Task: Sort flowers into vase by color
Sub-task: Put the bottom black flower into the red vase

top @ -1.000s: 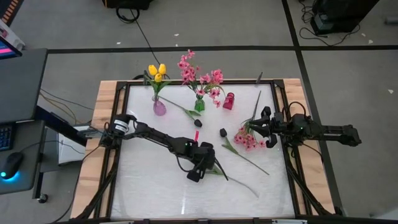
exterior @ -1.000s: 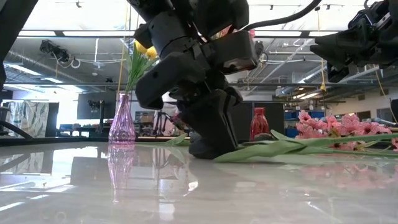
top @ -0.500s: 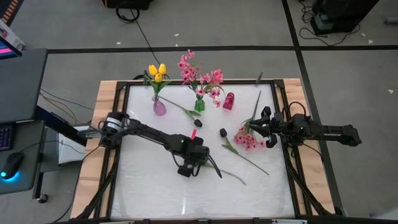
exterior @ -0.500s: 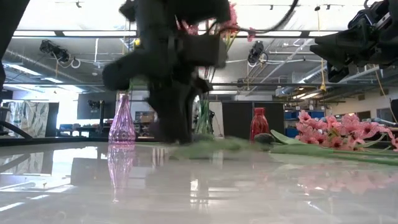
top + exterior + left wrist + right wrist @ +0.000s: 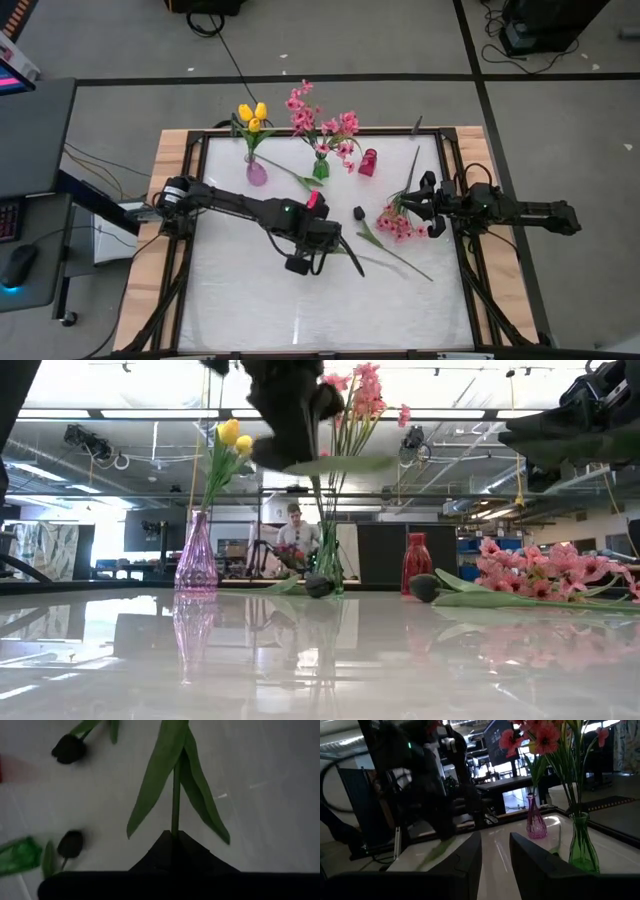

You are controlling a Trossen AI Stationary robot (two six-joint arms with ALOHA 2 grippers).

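Left gripper (image 5: pixel 300 262) now raised off worktop (image 5: pixel 250 300) — a second ago it was down at surface near centre. Fingers clenched on green stem (image 5: pixel 175 795) of one flower; stem and leaves lifted with it, clear of surface. Judgement: pick done, transport to vase next; held bloom not visible, likely dark. Two dark tulips (image 5: pixel 358 212) lie mid-worktop. Purple vase (image 5: pixel 256 172) holds yellow tulips, green vase (image 5: pixel 320 167) pink sprays, red vase (image 5: pixel 368 162) empty. Right gripper (image 5: pixel 425 205) waits above loose pink spray (image 5: pixel 397 222) — fingers slightly parted, unchanged.
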